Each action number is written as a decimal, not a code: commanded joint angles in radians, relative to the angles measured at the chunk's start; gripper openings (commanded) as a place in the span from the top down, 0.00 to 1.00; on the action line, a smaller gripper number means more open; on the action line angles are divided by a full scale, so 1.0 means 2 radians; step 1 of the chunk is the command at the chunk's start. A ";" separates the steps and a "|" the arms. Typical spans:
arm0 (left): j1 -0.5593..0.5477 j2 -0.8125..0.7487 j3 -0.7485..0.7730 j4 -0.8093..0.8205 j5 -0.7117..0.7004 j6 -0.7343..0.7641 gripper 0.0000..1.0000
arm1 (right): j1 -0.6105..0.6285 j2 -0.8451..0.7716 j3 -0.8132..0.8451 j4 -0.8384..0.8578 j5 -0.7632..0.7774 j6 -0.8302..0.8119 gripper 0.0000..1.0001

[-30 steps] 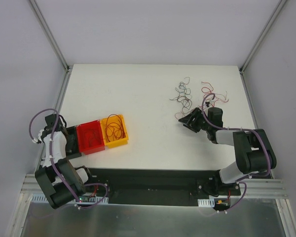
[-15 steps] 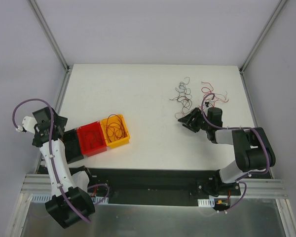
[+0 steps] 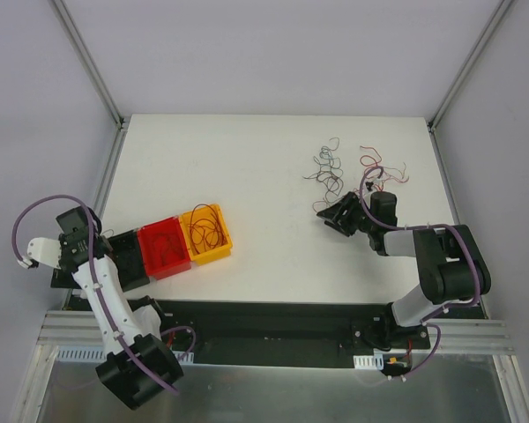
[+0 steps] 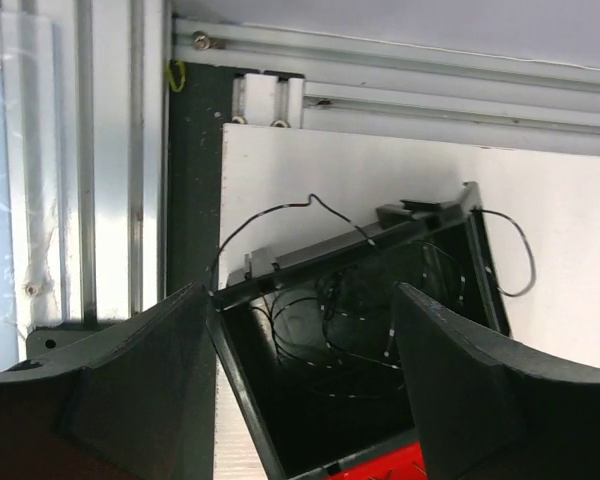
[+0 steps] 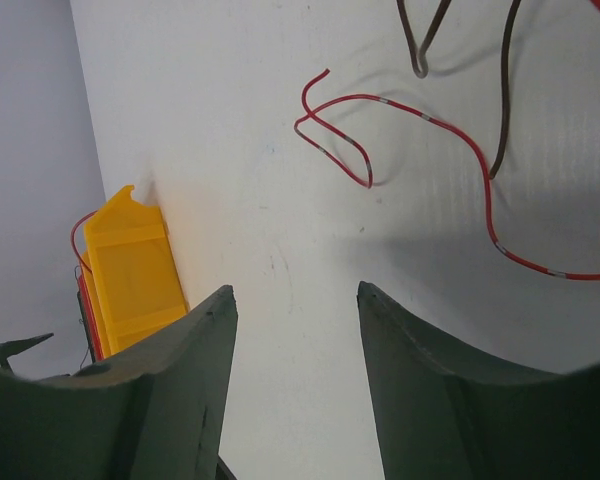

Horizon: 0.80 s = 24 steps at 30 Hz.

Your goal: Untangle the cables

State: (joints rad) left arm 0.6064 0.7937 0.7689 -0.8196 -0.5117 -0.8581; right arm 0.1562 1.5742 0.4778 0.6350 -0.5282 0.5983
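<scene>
The cables (image 3: pixel 333 166) lie as a loose tangle of thin red and dark wires at the table's far right, with a second clump (image 3: pixel 381 167) beside it. My right gripper (image 3: pixel 329 214) sits low just in front of them, open and empty. In the right wrist view a curly red cable (image 5: pixel 400 110) and a dark one (image 5: pixel 504 90) lie beyond the right gripper (image 5: pixel 295 290). My left gripper (image 3: pixel 93 249) hovers at the table's left edge. In the left wrist view the left gripper (image 4: pixel 300 292) is open above a black bin (image 4: pixel 242 375) holding thin black wires (image 4: pixel 365 330).
Three bins stand in a row at the near left: black (image 3: pixel 128 263), red (image 3: pixel 163 247) with red wires, yellow (image 3: pixel 204 233) with red wires. The yellow bin (image 5: pixel 130 270) also shows in the right wrist view. A metal frame rail (image 4: pixel 110 150) runs along the left table edge.
My left arm has lifted off the black bin and drawn back toward the left edge, and its jaws have opened. The right arm has barely moved.
</scene>
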 commanded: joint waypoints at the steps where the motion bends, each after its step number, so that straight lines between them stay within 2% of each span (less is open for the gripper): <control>1: 0.023 0.011 -0.020 -0.017 -0.003 -0.030 0.25 | -0.002 -0.005 0.010 0.036 -0.014 0.005 0.46; 5: 0.053 0.020 -0.044 -0.017 0.024 -0.044 0.20 | -0.002 -0.006 0.010 0.036 -0.014 0.005 0.46; 8: 0.064 0.029 -0.052 -0.015 0.029 -0.059 0.22 | -0.001 -0.002 0.009 0.039 -0.017 0.009 0.46; 10: 0.066 0.034 -0.054 -0.009 0.024 -0.059 0.29 | -0.001 -0.002 0.010 0.041 -0.019 0.010 0.46; 12: 0.066 0.034 -0.050 -0.004 0.018 -0.050 0.49 | -0.002 -0.002 0.009 0.041 -0.017 0.011 0.46; 14: 0.065 0.022 -0.045 0.004 0.020 -0.033 0.60 | -0.002 -0.002 0.009 0.041 -0.018 0.011 0.46; 15: 0.065 0.014 -0.044 0.012 0.024 -0.023 0.69 | -0.002 -0.001 0.009 0.042 -0.018 0.010 0.46; 19: 0.063 0.013 -0.044 0.040 0.074 0.009 1.00 | -0.001 0.005 0.010 0.046 -0.019 0.012 0.46; 22: 0.046 0.020 -0.051 0.068 0.138 0.023 1.00 | -0.002 0.009 0.010 0.049 -0.020 0.015 0.46; 24: 0.004 0.026 -0.052 0.078 0.132 0.020 1.00 | -0.001 0.010 0.010 0.049 -0.020 0.014 0.46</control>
State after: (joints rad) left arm 0.7090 0.8322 0.6674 -0.7361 -0.3389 -0.8612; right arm 0.1562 1.5856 0.4778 0.6716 -0.5411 0.6209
